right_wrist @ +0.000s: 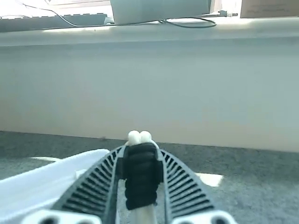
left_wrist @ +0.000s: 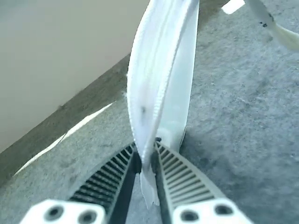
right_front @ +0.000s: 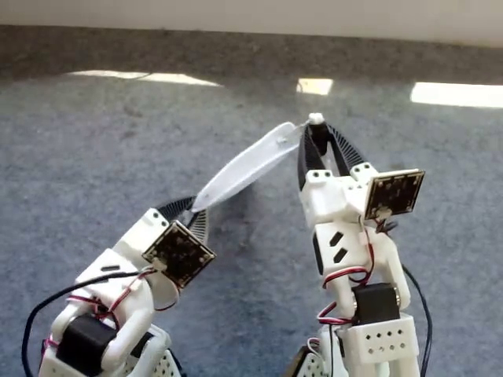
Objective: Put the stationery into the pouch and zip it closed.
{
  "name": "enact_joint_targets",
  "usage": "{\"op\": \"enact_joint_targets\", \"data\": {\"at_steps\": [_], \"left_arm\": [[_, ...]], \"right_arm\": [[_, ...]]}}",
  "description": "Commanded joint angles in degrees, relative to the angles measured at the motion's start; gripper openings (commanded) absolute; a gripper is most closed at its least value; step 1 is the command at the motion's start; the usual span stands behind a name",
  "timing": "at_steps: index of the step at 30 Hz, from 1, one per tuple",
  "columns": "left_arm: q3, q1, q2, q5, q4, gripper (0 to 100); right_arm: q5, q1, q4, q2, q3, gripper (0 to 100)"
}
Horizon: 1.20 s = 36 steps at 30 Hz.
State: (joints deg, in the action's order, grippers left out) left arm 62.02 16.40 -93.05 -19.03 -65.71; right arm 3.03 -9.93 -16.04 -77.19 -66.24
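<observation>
pouch (right_front: 247, 169): held stretched between both grippers, above the carpet (right_front: 94, 157).
left gripper (left_wrist: 147, 156): clamped on one pouch end.
right gripper (right_wrist: 140, 149): closed on the zipper pull (right_wrist: 140, 182).

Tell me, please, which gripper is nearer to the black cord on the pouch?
Right. The right gripper is shut on the black cord; the left gripper clamps the pouch at its opposite end.

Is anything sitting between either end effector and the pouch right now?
Nothing visible. The left end effector is shut on one end of the white translucent zip pouch, and the right end effector is shut on the black cord at its other end.
</observation>
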Motion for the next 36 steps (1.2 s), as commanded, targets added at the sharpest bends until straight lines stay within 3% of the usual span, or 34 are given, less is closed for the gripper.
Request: {"op": "enact_joint_targets", "data": {"at_steps": [1, 11, 17, 21, 31, 36], "left_arm": [[0.0, -3.6, -3.5, -0.4, -2.5, 0], [0.3, -3.6, -7.7, -0.2, -4.2, 0], [0.4, -3.6, -7.7, -0.2, -4.1, 0], [0.3, -4.1, -8.2, -0.5, -4.1, 0], [0.0, -17.7, -8.2, -6.5, 6.3, 0], [0.0, -22.3, -8.2, -8.1, 7.6, 1]], "right_arm": [[0.5, 2.7, 1.5, 0.2, 1.5, 0.5], [0.2, 2.6, 1.0, 0.0, 1.5, 1.8], [0.6, 2.2, -5.6, -0.3, 2.9, 26.9], [1.9, 2.2, -11.6, -0.3, 6.5, 29.2], [4.3, 1.6, -17.7, -0.3, 13.1, 29.2], [4.3, 1.6, -20.8, -0.3, 15.0, 29.2]]}}
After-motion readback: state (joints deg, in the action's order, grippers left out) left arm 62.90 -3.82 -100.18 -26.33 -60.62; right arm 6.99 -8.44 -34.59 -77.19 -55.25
